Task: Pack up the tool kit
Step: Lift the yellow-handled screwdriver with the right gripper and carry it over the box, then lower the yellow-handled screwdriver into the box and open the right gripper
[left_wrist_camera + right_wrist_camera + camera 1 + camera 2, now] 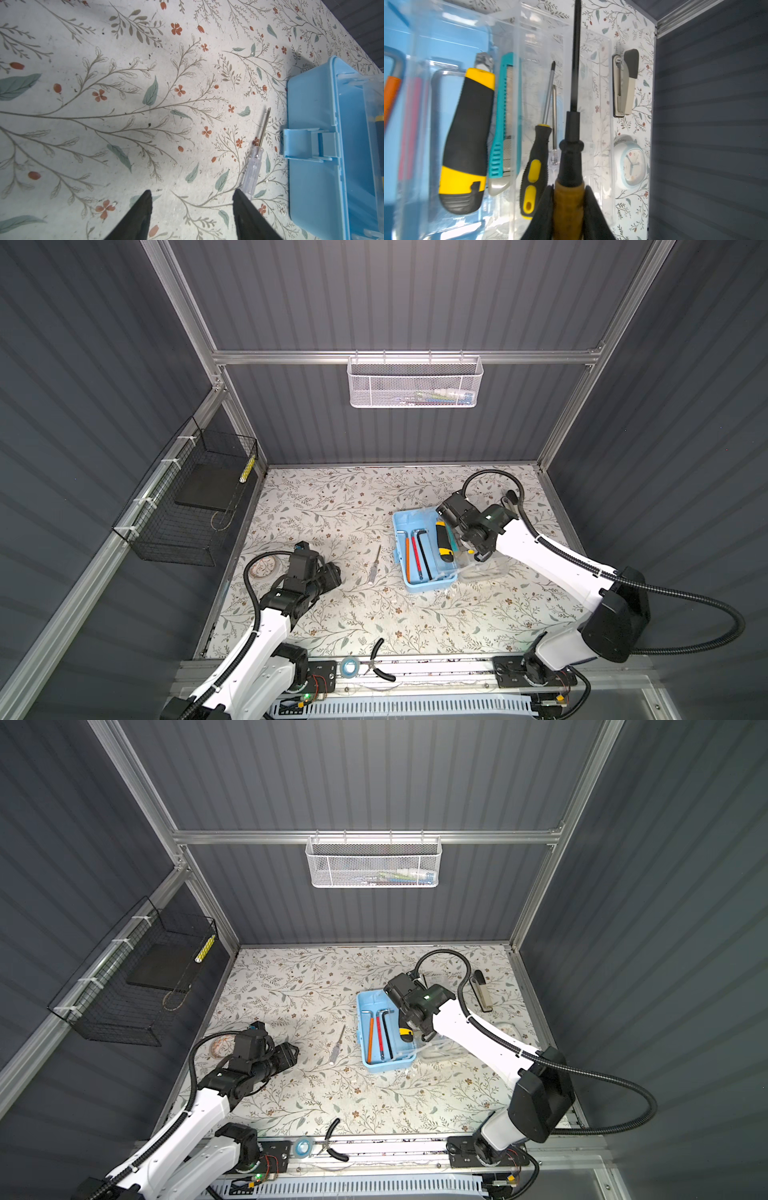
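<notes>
Nearest me, the pliers (380,659) and a tape roll (350,666) lie at the front rail, not yet packed. Further in, my left gripper (192,192) hovers with its fingers spread and empty. The clear-handled screwdriver (253,168) lies just beside one tip, near the blue tool box (311,187). Beyond that, my right gripper (569,193) is clenched on the handle of a black-shafted screwdriver (572,133), held above the clear tray (602,62) at the box's side. To seat it well, I judge I should line the shaft up with the tray's long walls and pick the lane that looks free beside the yellow-and-black screwdriver (534,166). I would lower until the handle rests, then let go, since coming in crooked could bridge a divider or shove the light tray. A stapler (625,83) lies farthest back.
</notes>
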{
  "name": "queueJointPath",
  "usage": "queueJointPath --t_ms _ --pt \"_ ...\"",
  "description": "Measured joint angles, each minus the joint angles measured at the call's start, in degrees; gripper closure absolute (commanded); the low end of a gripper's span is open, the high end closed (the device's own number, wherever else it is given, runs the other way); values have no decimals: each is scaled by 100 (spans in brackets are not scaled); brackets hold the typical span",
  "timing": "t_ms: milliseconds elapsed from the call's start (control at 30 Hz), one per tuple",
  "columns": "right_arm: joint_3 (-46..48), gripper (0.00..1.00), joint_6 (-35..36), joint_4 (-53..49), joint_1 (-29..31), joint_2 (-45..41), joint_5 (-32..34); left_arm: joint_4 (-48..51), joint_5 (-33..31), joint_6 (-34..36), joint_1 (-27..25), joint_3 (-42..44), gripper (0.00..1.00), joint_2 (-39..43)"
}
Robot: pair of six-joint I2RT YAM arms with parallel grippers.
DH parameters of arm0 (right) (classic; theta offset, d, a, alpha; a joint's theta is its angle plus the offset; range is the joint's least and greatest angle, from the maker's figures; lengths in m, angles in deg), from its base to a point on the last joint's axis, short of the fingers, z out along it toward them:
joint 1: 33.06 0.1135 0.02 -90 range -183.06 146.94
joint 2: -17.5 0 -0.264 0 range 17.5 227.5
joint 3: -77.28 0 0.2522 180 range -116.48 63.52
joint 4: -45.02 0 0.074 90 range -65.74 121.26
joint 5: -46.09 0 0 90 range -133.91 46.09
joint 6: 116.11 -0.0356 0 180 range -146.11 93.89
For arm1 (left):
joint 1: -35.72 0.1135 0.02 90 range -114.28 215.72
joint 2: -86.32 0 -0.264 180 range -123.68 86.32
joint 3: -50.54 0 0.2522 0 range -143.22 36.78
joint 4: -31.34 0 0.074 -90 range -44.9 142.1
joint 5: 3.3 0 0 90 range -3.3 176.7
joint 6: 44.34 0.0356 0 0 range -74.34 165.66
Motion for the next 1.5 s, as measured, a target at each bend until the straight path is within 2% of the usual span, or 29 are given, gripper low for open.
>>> queueJointPath --t_ms 233,533,633,800,967,1233,1367,1500 --pt "127 100 28 11 -243 310 162 -87 0 2 0 0 37 0" --pt "411 98 87 146 -522 304 131 -157 -2 26 0 0 37 -127" --pt "468 92 118 179 -592 304 111 -212 0 24 0 0 37 -199" --pt "564 70 142 251 -697 293 70 -256 17 24 0 0 37 -254" --pt "584 56 184 310 -748 245 42 -256 35 22 0 0 37 -262" --pt "256 56 74 44 -684 197 168 -258 42 24 0 0 37 -293" --pt "-269 65 -61 -149 -326 114 341 -256 46 24 0 0 37 -310" --pt "-586 67 -243 -116 195 -205 173 -251 61 24 0 -2 37 -310"
